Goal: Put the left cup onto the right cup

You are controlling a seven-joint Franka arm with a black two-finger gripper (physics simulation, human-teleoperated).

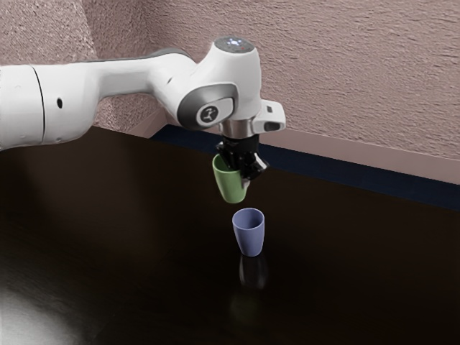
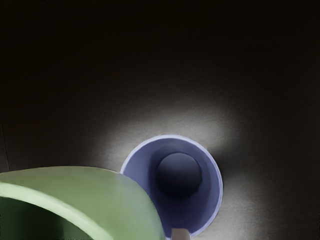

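Two cups in play, and one of them is airborne! The green cup [image 1: 228, 183] hangs at the centre of the exterior frame, clear of the dark table [image 1: 108, 273]. The claw [image 1: 241, 171] is clenched on its upper wall near the rim. The cup dangles at a tilt, its base swung toward the exterior view's right.

Just below it, a touch toward the exterior view's right, the blue cup [image 1: 249, 231] stands upright on the table with its mouth open. Clear air separates the two. In the wrist view, the green cup [image 2: 75, 200] looms right under the hand, and the blue cup [image 2: 172, 190] sits beside it, seen straight down to its bottom.

How will it handle? By the look of it, this is a light, rigid tumbler with smooth, tapered walls. It is probably not fragile, but it is likely slick, and a one-wall pinch lets it pivot, as that tilt suggests. The rim hold seems sensible, since it leaves the base free to drop into the blue mouth. The blue cup looks just as light, so a knock on its rim could tip it. Centring and levelling come first, I'd say.
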